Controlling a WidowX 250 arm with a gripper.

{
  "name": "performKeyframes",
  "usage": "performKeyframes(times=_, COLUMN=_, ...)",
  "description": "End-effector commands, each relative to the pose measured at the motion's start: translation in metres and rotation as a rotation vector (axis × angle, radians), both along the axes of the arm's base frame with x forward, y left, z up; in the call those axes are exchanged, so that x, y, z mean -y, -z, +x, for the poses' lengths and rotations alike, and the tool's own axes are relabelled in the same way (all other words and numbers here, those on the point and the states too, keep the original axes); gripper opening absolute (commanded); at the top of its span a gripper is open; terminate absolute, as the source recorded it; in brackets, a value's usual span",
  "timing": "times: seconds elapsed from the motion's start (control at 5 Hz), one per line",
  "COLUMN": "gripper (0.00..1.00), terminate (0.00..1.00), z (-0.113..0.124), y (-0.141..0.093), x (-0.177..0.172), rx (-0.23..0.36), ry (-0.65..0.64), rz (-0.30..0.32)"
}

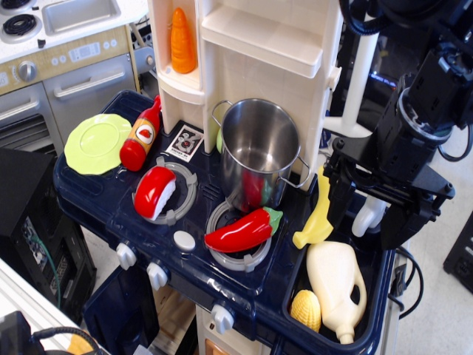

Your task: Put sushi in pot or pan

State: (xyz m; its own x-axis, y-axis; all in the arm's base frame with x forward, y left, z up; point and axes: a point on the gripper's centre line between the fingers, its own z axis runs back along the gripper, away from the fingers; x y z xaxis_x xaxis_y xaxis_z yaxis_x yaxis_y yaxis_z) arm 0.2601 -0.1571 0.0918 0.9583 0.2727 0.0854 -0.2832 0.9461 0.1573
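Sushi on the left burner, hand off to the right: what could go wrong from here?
1. The hand is across the stove from the sushi; reaching over, it may clip the tall pot or its wire handles.
2. The chili pepper is also red and glossy, so it could be grabbed by mistake.
3. The sushi's rounded top may slip when pinched.

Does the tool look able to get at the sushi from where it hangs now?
Probably yes. The sushi lies uncovered on the left burner, with nothing above it. The tool hangs at the right over the sink, so it would need to cross above the pot and chili pepper.
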Motion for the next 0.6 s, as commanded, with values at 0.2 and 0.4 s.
performKeyframes(times=0.2, gripper=1.0, terminate=0.0, z=-0.021, y=-0.027, x=-0.043, rx=-0.01, ry=-0.028, rz=-0.015)
performKeyframes(times=0.4, gripper=1.0, terminate=0.0, z=-0.034, y=-0.035, x=-0.076, rx=-0.002, ry=-0.031, rz=0.039)
